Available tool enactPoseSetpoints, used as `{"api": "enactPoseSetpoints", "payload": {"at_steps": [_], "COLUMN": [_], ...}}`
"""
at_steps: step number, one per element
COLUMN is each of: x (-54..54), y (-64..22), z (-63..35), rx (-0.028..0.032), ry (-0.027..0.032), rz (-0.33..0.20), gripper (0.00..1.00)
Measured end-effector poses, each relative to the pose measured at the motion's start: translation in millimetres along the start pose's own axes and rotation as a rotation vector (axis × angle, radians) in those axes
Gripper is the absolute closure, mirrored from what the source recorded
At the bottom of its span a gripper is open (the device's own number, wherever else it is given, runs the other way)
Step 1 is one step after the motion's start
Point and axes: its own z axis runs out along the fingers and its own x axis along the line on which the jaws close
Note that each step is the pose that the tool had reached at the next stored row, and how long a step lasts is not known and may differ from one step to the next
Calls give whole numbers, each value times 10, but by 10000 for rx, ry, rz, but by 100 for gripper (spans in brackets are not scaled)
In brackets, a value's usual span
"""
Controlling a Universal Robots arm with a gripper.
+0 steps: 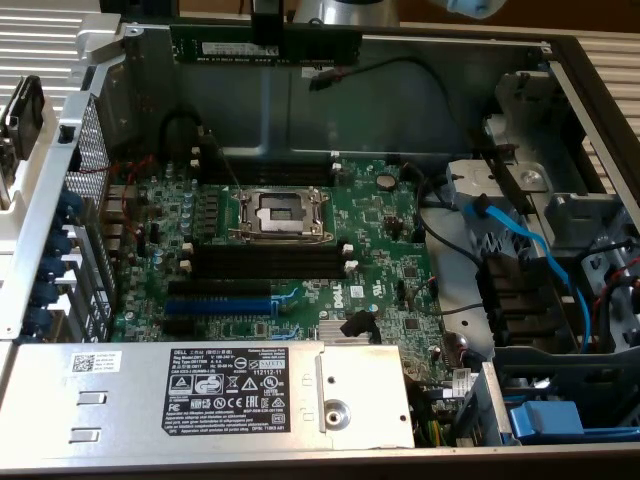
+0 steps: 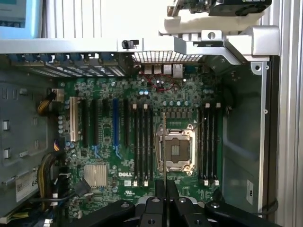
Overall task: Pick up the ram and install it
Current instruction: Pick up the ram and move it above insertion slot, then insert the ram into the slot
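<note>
My gripper [image 1: 267,18] is clenched on the ram [image 1: 265,45] and holds it by the upper long edge, near the middle. The ram hangs level, high over the far wall of the open computer case [image 1: 300,110], well apart from everything inside. Its pale label faces the exterior camera. In the wrist view I look down along the stick, so it appears as a thin line between my fingers [image 2: 156,208], running along one side of the processor socket [image 1: 280,212]. The case is a metal box without its side cover, and the green motherboard [image 1: 380,230] lies flat on its floor. The socket sits near the middle of the board, a dark square field inside a shiny metal frame. Long black memory slots [image 1: 290,262] with white end clips lie in two groups, one on each side of the socket, and their channels look open. Beside the nearer group, toward the front, there is a blue slot [image 1: 235,303] among more black ones, and a small ribbed heat sink [image 1: 345,335] is near it. A grey power supply box [image 1: 130,400] with a black label fills the front part of the case on the exterior view's left. On the exterior view's right stands a drive cage [image 1: 560,220], and a blue cable [image 1: 520,245] runs in front of it down toward the front corner of the case.
</note>
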Motion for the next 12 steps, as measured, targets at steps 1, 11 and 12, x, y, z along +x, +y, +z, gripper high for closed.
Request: {"api": "enactPoseSetpoints", "payload": {"at_steps": [1,11,12], "x": [10,12,12], "y": [-8,-10,-10], "z": [13,30,30], "rx": [0,-1,-1], "ry": [-3,-3,-3], "rz": [5,19,18], "gripper": [87,87,87]}}
